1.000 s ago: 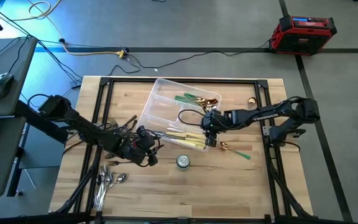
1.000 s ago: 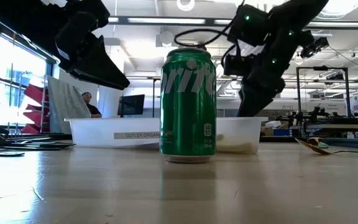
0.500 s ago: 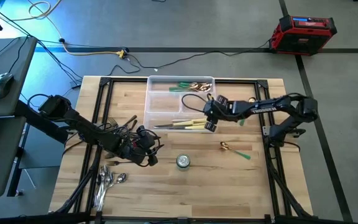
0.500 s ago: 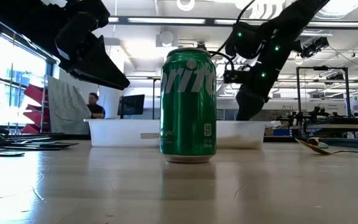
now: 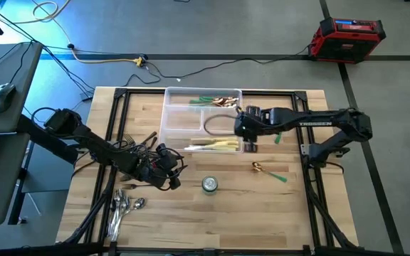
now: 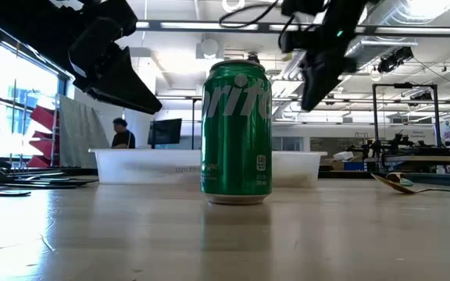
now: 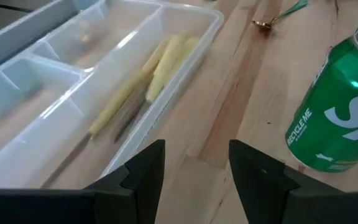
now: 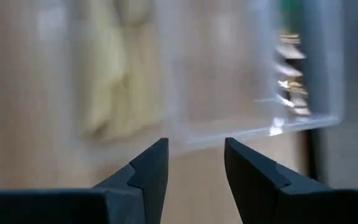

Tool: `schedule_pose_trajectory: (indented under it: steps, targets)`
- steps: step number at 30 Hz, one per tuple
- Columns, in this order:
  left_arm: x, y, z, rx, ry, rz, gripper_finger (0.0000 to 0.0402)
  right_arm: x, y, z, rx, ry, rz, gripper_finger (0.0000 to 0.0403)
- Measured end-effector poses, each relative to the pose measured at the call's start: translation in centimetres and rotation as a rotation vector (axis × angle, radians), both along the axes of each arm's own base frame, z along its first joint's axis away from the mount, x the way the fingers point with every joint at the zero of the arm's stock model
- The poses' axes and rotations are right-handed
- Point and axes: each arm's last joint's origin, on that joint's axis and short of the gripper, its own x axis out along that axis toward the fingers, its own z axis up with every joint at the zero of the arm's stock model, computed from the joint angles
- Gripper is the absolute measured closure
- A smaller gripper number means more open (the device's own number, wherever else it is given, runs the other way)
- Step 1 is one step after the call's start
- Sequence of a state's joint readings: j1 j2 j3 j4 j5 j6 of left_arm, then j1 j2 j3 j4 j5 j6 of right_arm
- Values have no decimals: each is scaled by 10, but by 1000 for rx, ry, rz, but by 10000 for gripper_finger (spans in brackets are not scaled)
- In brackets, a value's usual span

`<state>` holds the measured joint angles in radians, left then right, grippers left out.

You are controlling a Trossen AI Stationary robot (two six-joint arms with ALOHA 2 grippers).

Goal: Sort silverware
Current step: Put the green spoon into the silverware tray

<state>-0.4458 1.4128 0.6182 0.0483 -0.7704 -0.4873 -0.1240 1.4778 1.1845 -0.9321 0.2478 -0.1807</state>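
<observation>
tray (image 5: 168, 128) squared up, shifted left | right pincer (image 5: 250, 130) parted, empty | left pincer (image 5: 168, 169) part open | tray contents blurred

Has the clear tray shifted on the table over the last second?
Yes. The clear tray swung from skewed to square with the table frame and slid toward the far edge.

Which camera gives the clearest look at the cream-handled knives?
The left wrist view: the cream-handled knives lie close up in the clear tray. The high view shows them small; the right wrist view only as a pale blur; the low view hides them behind the tray wall.
</observation>
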Motion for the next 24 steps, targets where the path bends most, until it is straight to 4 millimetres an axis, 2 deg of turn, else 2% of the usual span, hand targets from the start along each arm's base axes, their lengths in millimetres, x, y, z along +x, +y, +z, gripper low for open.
schedule_pose_trajectory:
  steps: [3,7,15,19,24]
  targets:
    - [0,-1,0,-4,-2,-2,243,-10,13,0,86,96,28,263]
    - [-1,-4,0,-6,-3,-12,243,-20,32,-11,207,187,32,263]
    - [-2,-5,0,-15,-8,-14,243,-41,78,-61,368,306,145,263]
    - [-3,-7,0,-27,-15,-12,243,-54,88,-90,310,293,1,260]
    - [-3,-7,0,-35,-20,-7,243,-71,85,-113,325,322,-270,237]
